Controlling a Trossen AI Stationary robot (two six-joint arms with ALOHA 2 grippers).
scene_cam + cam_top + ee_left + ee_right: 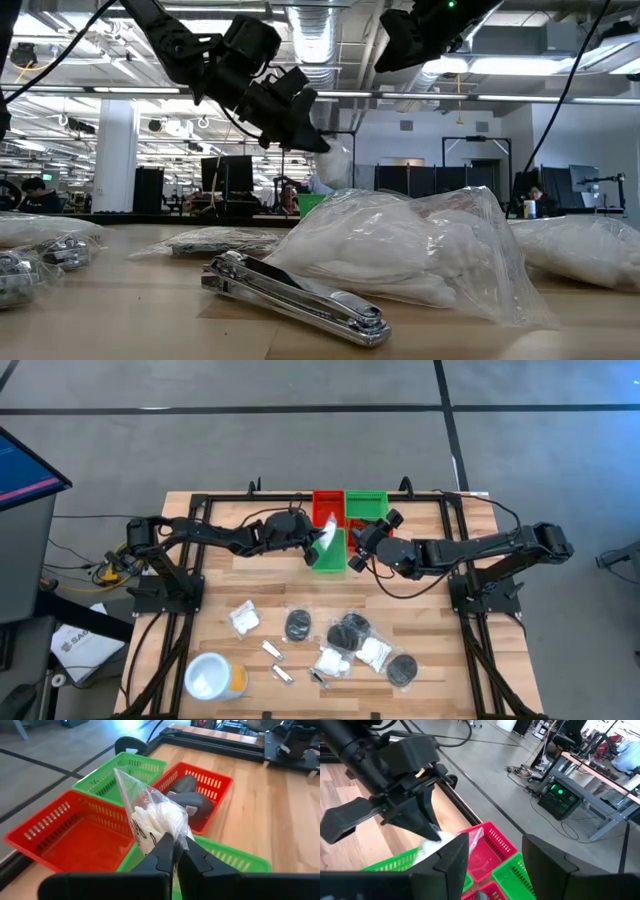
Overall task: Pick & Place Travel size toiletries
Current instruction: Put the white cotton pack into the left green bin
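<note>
Packet [160, 820] pinched by left end effector [175, 851] over green bin [328, 552], bench twelve o'clock; we lower before releasing. Right end effector [495, 855] spread, empty, alongside.

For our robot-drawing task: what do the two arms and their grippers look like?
Both arms are black, slim and jointed, rising from black frame mounts at the table's sides, with thin black cables looping alongside. Each ends in a chunky black gripper, left and right, with two flat, tapering matte fingers. No markings are visible.
</note>
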